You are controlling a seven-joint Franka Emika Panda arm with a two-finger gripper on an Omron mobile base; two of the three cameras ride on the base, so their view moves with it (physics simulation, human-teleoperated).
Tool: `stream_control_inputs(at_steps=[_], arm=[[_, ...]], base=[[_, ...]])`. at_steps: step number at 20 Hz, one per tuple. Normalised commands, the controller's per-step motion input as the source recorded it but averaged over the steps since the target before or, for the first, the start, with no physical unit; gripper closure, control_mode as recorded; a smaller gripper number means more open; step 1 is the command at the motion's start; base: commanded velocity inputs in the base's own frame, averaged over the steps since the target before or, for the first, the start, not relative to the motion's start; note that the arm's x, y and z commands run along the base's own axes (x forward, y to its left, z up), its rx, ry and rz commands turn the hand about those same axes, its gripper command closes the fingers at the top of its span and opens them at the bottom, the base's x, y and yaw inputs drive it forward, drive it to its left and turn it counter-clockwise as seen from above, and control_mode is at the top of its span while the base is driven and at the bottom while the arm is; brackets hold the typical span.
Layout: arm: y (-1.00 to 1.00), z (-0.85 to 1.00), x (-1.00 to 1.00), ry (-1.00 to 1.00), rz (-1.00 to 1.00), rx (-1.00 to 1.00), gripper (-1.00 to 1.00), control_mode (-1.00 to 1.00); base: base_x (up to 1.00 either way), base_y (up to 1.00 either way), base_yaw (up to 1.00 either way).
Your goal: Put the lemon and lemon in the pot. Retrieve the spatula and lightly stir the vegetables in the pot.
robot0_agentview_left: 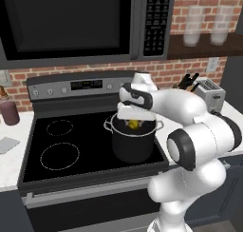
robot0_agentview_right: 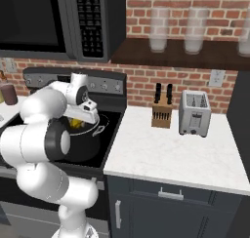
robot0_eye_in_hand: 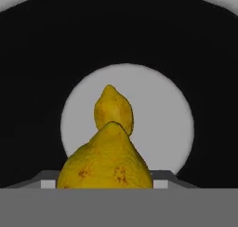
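Brick wall (robot0_agentview_right: 146, 81) and a microwave (robot0_agentview_left: 71, 22) back the black stove (robot0_agentview_left: 52, 145), where the pot (robot0_agentview_left: 134, 140) stands at the front right corner. Across the counter (robot0_agentview_right: 166, 154) sit a knife block (robot0_agentview_right: 161, 114) and toaster (robot0_agentview_right: 195, 113); a dark jar (robot0_agentview_left: 9, 112) stands left. Over the pot's mouth, the gripper (robot0_agentview_left: 134, 123) clasps one lemon (robot0_eye_in_hand: 106, 163), its tip pointing across the pot. Below it, another lemon (robot0_eye_in_hand: 114, 110) lies on the pot's pale floor, pointed end the same way.
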Motion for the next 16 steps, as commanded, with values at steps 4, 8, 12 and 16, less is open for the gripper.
stream_control_inputs(at_steps=[4,8,12,16], arm=[[0.0,-0.57,0.0,-0.14,0.0,0.0,1.0,-1.0],[0.0,-0.36,0.01,-0.11,0.0,0.0,1.0,-1.0],[0.01,-0.16,0.0,-0.05,0.0,0.0,1.0,-1.0],[0.0,-0.19,-0.04,0.0,0.0,0.0,1.0,-1.0]], base=[[0.0,0.0,0.0],[0.0,0.0,0.0],[0.0,0.0,0.0],[0.0,0.0,0.0]])
